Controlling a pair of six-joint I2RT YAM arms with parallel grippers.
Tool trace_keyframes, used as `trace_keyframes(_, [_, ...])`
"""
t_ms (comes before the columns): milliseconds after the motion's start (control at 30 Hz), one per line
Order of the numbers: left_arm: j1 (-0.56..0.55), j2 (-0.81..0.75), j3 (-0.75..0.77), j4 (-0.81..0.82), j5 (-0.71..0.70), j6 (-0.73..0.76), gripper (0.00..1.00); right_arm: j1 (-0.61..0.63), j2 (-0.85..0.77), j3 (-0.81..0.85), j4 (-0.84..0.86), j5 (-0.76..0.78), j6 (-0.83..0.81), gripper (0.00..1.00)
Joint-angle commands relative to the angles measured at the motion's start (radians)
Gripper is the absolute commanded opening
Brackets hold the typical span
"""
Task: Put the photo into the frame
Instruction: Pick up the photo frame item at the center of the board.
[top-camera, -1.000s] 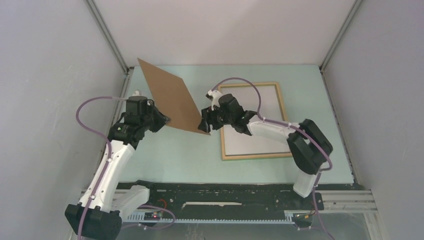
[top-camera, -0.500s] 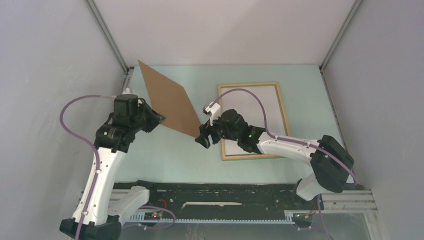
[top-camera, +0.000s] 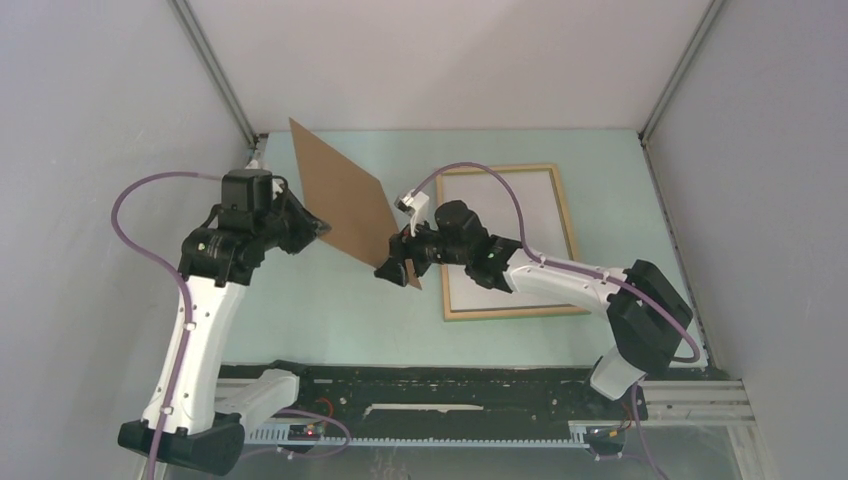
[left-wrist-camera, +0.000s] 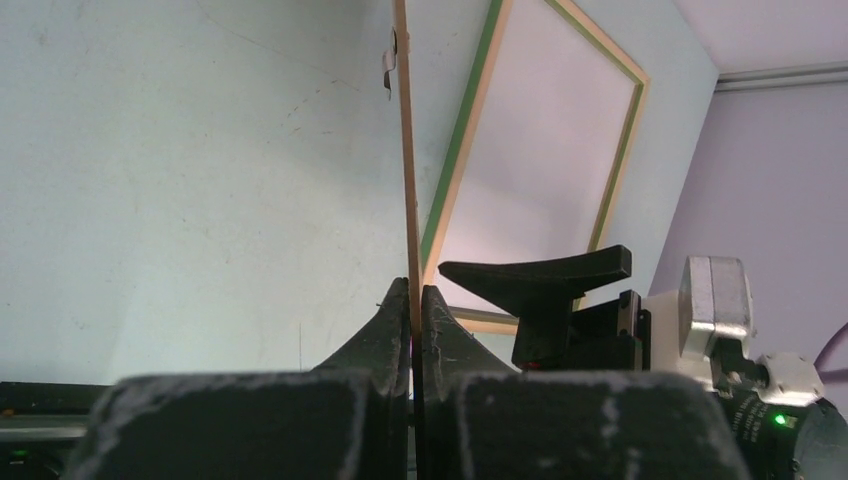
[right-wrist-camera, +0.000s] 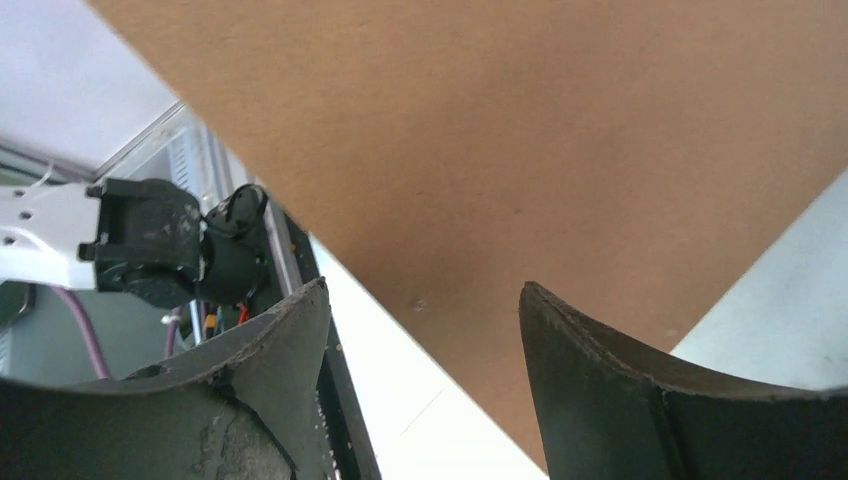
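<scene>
You have a pale green table (top-camera: 330, 310); the wood-edged frame (top-camera: 566, 215) lies flat on it, at the right, toward the far edge.

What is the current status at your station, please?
Left gripper shut on backing board, held aloft. Right gripper open at its lower corner. Frame flat on table, white inside.

Left gripper (top-camera: 320, 228) pinched closed, arm raised; right gripper (top-camera: 391, 272) spread wide, arm stretched leftward.

The board (top-camera: 345, 205) stands tilted over the surface (top-camera: 330, 310), with my left fingers (left-wrist-camera: 396, 315) on its left edge and my right fingers (right-wrist-camera: 290, 340) by its near corner. The frame (top-camera: 505, 311) lies flat on the surface to the board's right.
</scene>
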Motion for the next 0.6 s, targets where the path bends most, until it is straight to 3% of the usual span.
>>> trace_keyframes(0, [-0.005, -0.005, 0.11, 0.049, 0.035, 0.025, 0.0, 0.011, 0.001, 0.042, -0.05, 0.141, -0.019, 0.77])
trace_keyframes(233, [-0.005, 0.0, 0.109, 0.058, 0.035, 0.006, 0.0, 0.14, -0.038, 0.123, -0.153, 0.564, -0.033, 0.76])
trace_keyframes(333, [-0.005, 0.012, 0.103, 0.062, 0.049, -0.006, 0.0, 0.186, -0.026, 0.147, -0.122, 0.656, 0.003, 0.74])
trace_keyframes(567, [-0.005, 0.016, 0.111, 0.063, 0.025, -0.031, 0.0, 0.256, 0.079, 0.257, -0.107, 0.883, -0.084, 0.67])
